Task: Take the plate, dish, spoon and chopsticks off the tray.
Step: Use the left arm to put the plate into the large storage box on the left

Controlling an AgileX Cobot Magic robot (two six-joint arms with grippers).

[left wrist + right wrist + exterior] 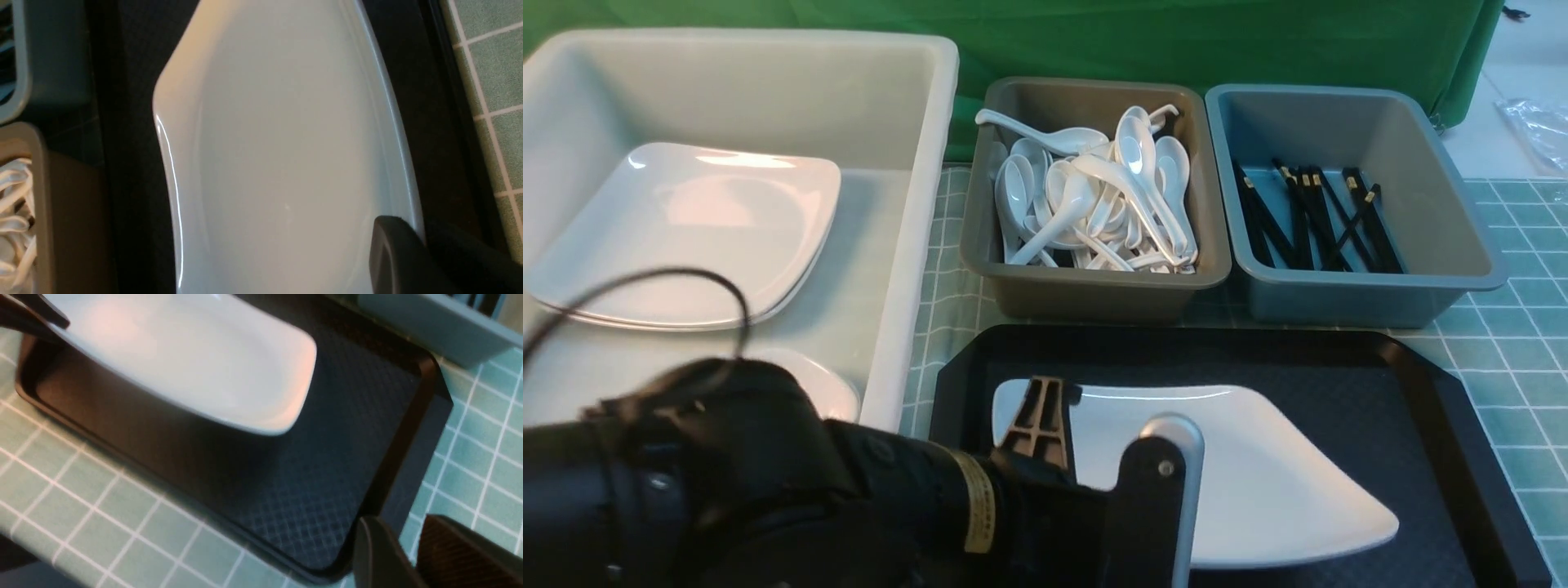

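Observation:
The large white square plate [1258, 474] hangs tilted just above the black tray [1421, 392], its near edge raised. My left gripper [1037, 400] is shut on that near rim; in the left wrist view one finger [392, 253] lies on top of the plate [286, 143] and the other is under it. My right gripper [404, 555] is empty, its jaws a narrow gap apart, over the tablecloth beside a corner of the tray [306, 477]; it is out of the front view. The lifted plate also shows in the right wrist view [184, 355]. No spoon, chopsticks or dish are on the tray.
A large white tub [915, 204] at the left holds stacked white plates [686, 229] and a small dish [833, 392]. Behind the tray stand a brown-grey bin [1094, 294] of white spoons and a blue-grey bin [1339, 306] of black chopsticks. Green checked cloth covers the table.

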